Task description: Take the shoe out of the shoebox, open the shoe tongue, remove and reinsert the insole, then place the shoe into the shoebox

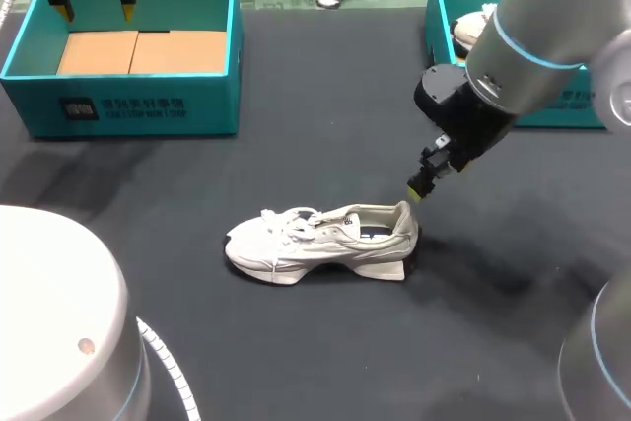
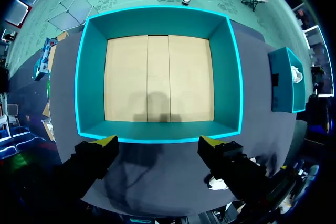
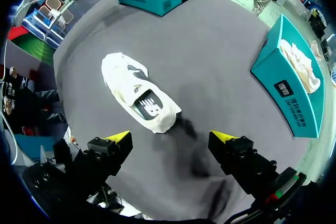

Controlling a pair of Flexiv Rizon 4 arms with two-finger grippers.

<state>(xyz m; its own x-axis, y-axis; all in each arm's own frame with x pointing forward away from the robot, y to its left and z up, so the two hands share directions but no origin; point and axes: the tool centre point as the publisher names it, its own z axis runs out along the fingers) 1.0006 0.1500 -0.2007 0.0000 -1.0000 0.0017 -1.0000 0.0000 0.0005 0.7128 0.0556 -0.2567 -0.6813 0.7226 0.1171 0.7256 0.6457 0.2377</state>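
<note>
A white sneaker (image 1: 320,242) lies on the dark table, toe pointing left, with its insole showing inside the opening. My right gripper (image 1: 424,179) hangs open just above and behind the heel. In the right wrist view the sneaker (image 3: 139,98) lies ahead of the gripper (image 3: 170,136), touching neither finger. The empty teal shoebox (image 1: 148,105) with a cardboard floor stands at the back left. My left gripper (image 1: 94,2) hovers open over it. From the left wrist, the gripper (image 2: 160,142) is over the near wall of the shoebox (image 2: 231,77).
A second teal box (image 1: 552,110) stands at the back right with another white shoe (image 1: 473,27) inside. It shows in the right wrist view as well, the box (image 3: 286,90) beside the gripper.
</note>
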